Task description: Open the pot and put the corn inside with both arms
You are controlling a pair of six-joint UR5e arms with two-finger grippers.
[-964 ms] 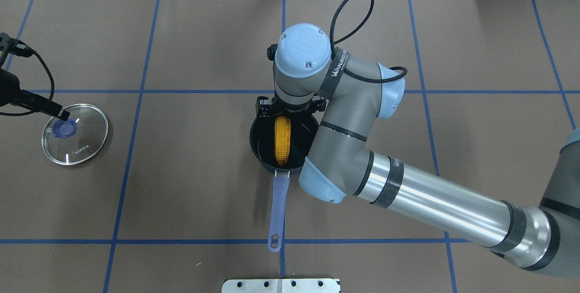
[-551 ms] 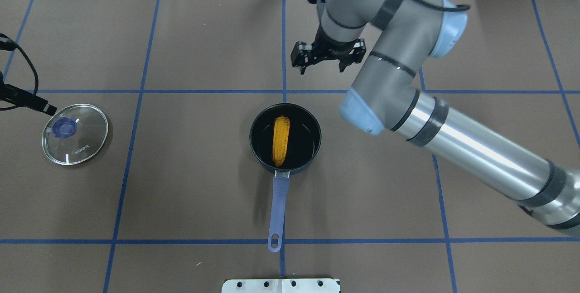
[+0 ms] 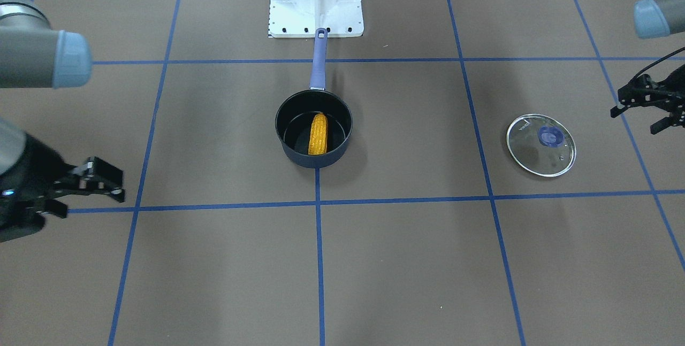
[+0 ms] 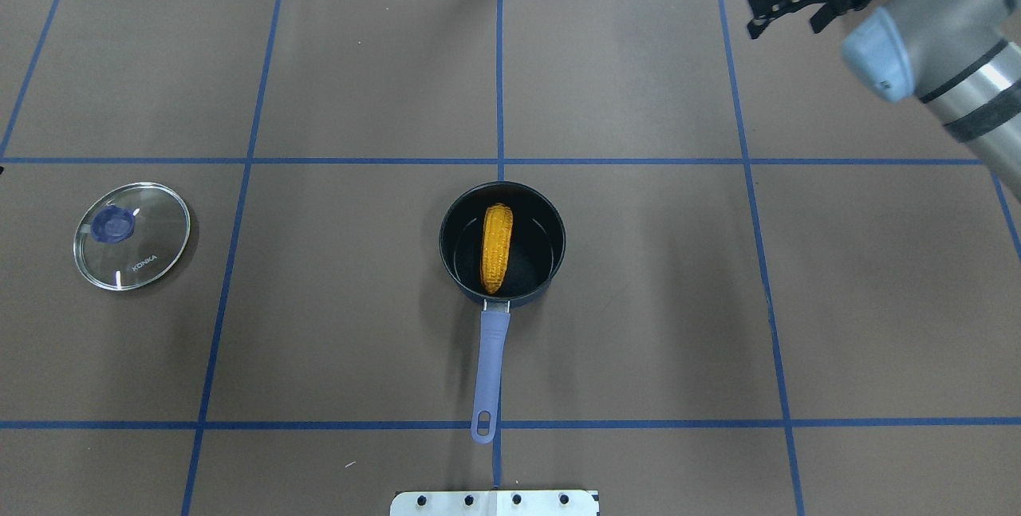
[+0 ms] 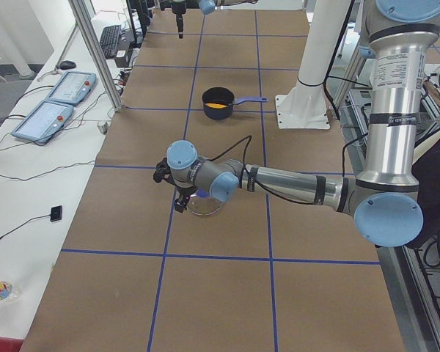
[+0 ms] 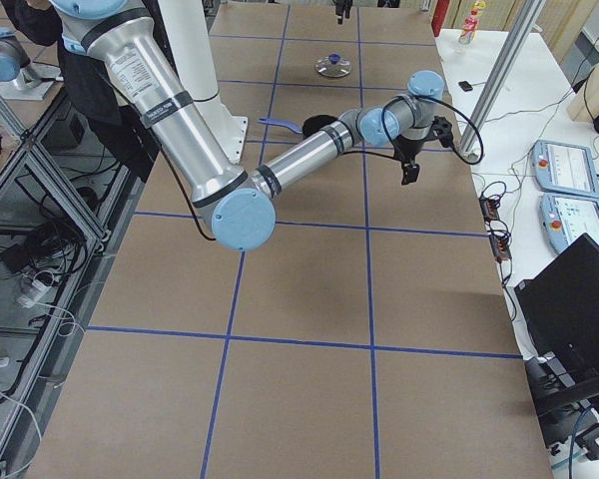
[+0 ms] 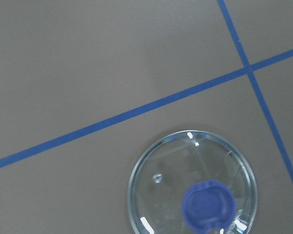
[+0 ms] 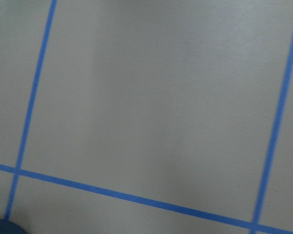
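The dark navy pot [image 4: 550, 261] stands uncovered at the table's middle, its purple handle [image 4: 489, 364] pointing toward the robot. The orange-yellow corn [image 4: 496, 249] lies inside it, as the front view shows [image 3: 318, 133]. My right gripper [image 4: 786, 20] is open and empty, high over the far right of the table, well away from the pot [image 3: 313, 161]. My left gripper [image 3: 635, 120] is open and empty, just outside the glass lid [image 3: 541, 144]; it is out of the overhead view.
The round glass lid [image 4: 132, 235] with its purple knob lies flat on the table at the left, also in the left wrist view [image 7: 193, 190]. A white mounting plate [image 3: 316, 9] sits at the robot's base. Blue tape lines cross the brown table cover.
My right arm has lifted away from the pot and swung to the far right, leaving the corn inside. My left gripper has drawn back from the lid's knob, out of the overhead view.
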